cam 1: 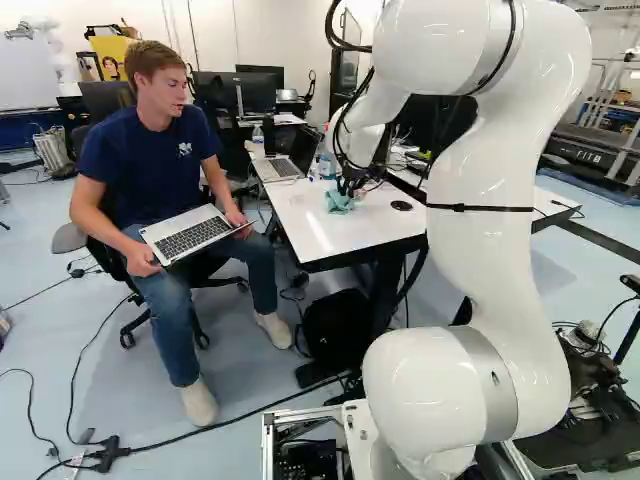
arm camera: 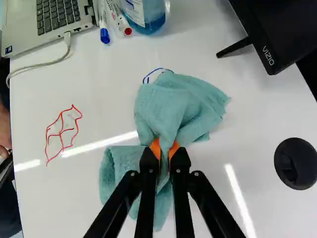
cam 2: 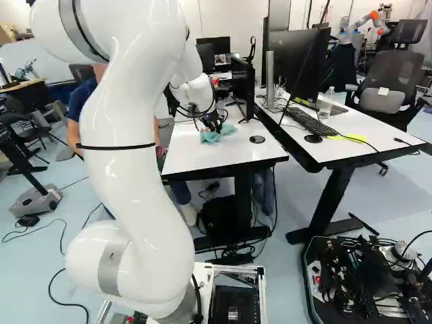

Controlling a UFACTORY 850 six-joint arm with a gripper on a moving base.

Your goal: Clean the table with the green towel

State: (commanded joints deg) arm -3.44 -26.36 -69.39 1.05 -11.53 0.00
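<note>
Folds of the green towel hide part of the orange pads of the hand and the patch of table beneath. Ahead of the hand, the cloth covers part of a blue line. Farther ahead, the wrist view's edge cuts off the bottle, laptop and monitor. Red lines beside the hand are too small to tell in the base views.

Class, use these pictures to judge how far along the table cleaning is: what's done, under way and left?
Done: the green towel is gripped; whether any patch was wiped, I cannot tell.
In hand: the gripper pinches the towel, bunched against the table.
Left: the red drawing and the blue line at the towel's edge probably still need wiping.
</note>
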